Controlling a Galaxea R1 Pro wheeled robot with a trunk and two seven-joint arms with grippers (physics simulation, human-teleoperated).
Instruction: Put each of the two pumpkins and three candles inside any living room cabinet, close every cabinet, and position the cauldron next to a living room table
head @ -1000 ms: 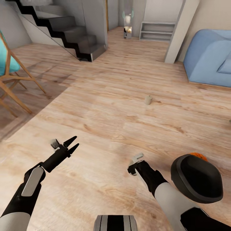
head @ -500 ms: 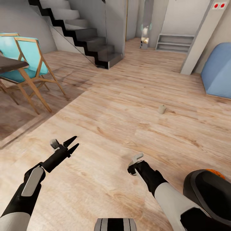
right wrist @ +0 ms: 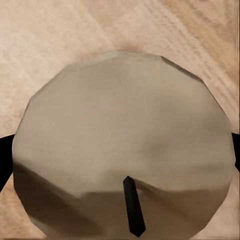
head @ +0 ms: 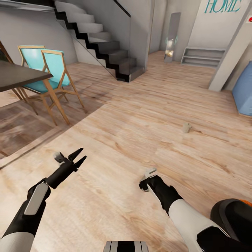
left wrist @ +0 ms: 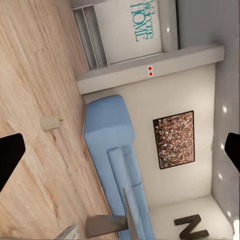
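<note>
A stubby pale candle point(head: 186, 128) lies on the wood floor ahead and to the right, also seen in the left wrist view as candle point(left wrist: 50, 123). My right gripper point(head: 147, 182) points down at the floor, shut on another candle point(right wrist: 125, 150) whose top and dark wick face the right wrist camera, with a dark finger at each side. My left gripper point(head: 78, 158) hovers open and holds nothing; its fingers stand far apart in the left wrist view point(left wrist: 120, 152). The black cauldron point(head: 233, 217) sits at the lower right, with an orange pumpkin point(head: 247, 202) peeking from behind it.
A dark dining table point(head: 19, 74) and teal wooden chairs point(head: 52, 66) stand at the left. A staircase point(head: 105, 42) rises at the back, a low shelf point(head: 203, 56) and a pillar point(head: 227, 59) further right. A blue sofa point(head: 245, 94) is at the right edge.
The head camera has turned left, so the candle, cauldron and sofa slid right and the dining table and chairs came into view. Both arms keep the same pose.
</note>
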